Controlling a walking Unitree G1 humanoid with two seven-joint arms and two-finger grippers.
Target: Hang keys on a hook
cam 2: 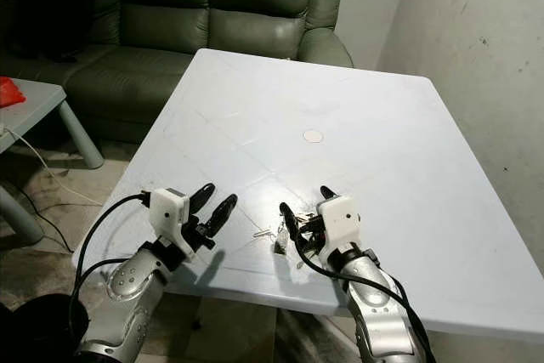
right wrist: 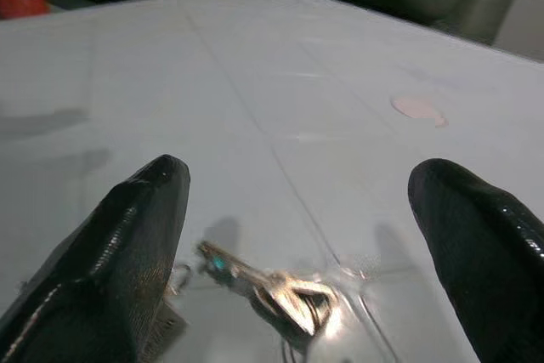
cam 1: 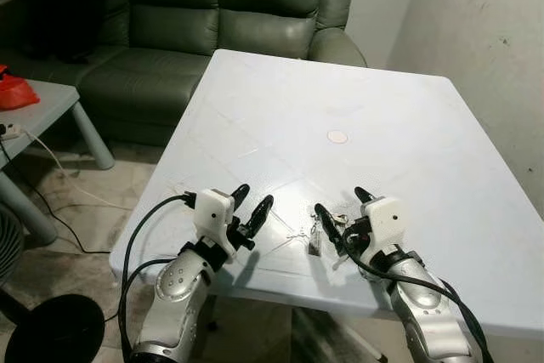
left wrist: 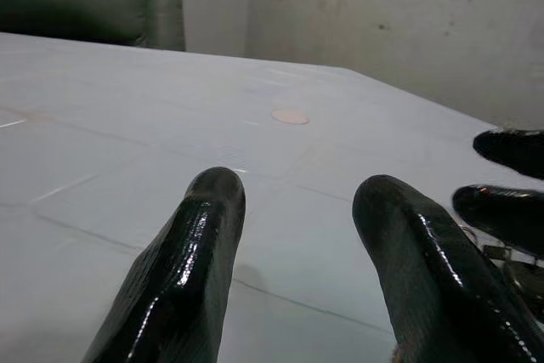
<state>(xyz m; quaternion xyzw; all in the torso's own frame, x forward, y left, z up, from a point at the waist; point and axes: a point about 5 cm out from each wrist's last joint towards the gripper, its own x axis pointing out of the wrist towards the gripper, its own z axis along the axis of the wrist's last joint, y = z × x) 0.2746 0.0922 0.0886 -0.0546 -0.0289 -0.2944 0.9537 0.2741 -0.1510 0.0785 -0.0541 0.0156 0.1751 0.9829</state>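
Note:
A small bunch of metal keys (cam 1: 319, 231) lies on the white table (cam 1: 340, 91) near its front edge, and in the right wrist view the keys (right wrist: 272, 291) rest between the two black fingers. My right gripper (cam 1: 342, 204) is open, low over the table, with the keys between its fingertips (right wrist: 149, 210). My left gripper (cam 1: 252, 198) is open too, just left of the keys, nothing between its fingers (left wrist: 204, 244). From the left wrist view the right gripper's fingertips (left wrist: 501, 180) appear at the edge.
A dark green leather sofa (cam 1: 221, 14) stands behind the table. A grey side table (cam 1: 51, 104) with a red object (cam 1: 15, 89) is at the left, cables (cam 1: 51, 167) on the floor. A bare wall (cam 1: 484, 40) runs along the right. A small round cap (cam 1: 337, 136) marks the table's middle.

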